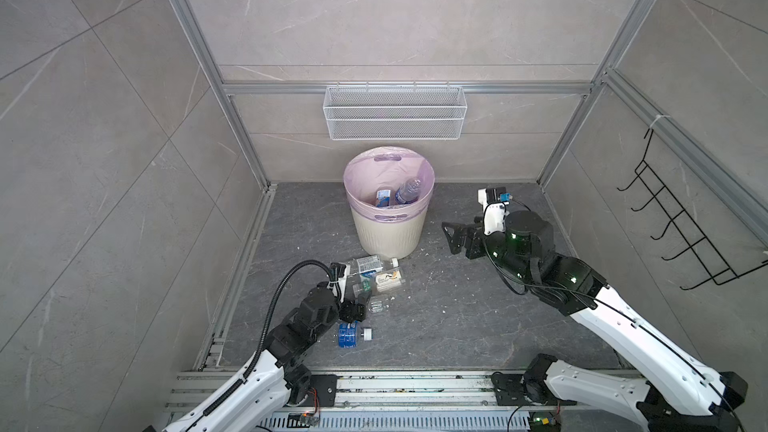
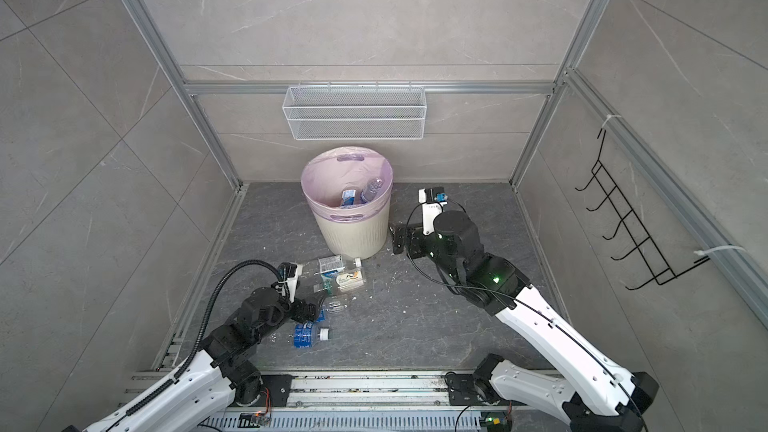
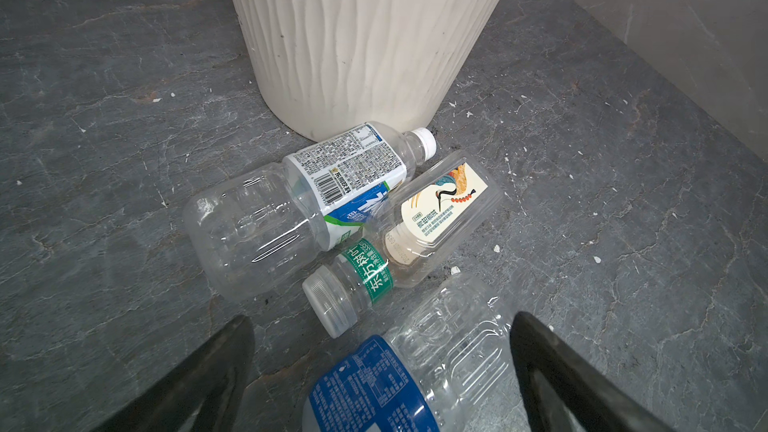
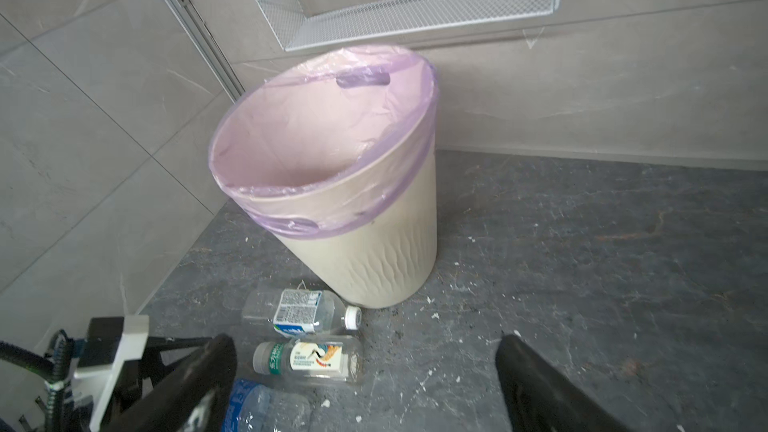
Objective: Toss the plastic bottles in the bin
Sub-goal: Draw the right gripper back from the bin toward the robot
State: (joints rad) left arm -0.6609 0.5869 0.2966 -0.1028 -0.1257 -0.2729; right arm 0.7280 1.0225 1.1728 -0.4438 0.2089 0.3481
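Observation:
The cream ribbed bin (image 1: 390, 238) (image 2: 353, 234) with a pink bag stands at the back middle of the floor, with two plastic bottles (image 1: 384, 197) (image 1: 409, 191) inside. Just in front of it lie a white-and-blue-labelled bottle (image 1: 370, 265) (image 3: 345, 172) and a cream-labelled bottle (image 1: 388, 280) (image 3: 436, 209). My left gripper (image 1: 360, 305) (image 3: 382, 324) is open low over a clear blue-labelled bottle (image 3: 415, 376) (image 1: 377, 305), a finger on either side of it. Another blue-labelled bottle (image 1: 348, 334) lies nearer the front. My right gripper (image 1: 448, 238) (image 4: 365, 342) hangs open and empty to the right of the bin.
A white wire-mesh basket (image 1: 395, 112) hangs on the back wall above the bin. A black hook rack (image 1: 681, 222) is fixed to the right wall. Aluminium rails (image 1: 415, 384) run along the front edge. White specks litter the dark floor.

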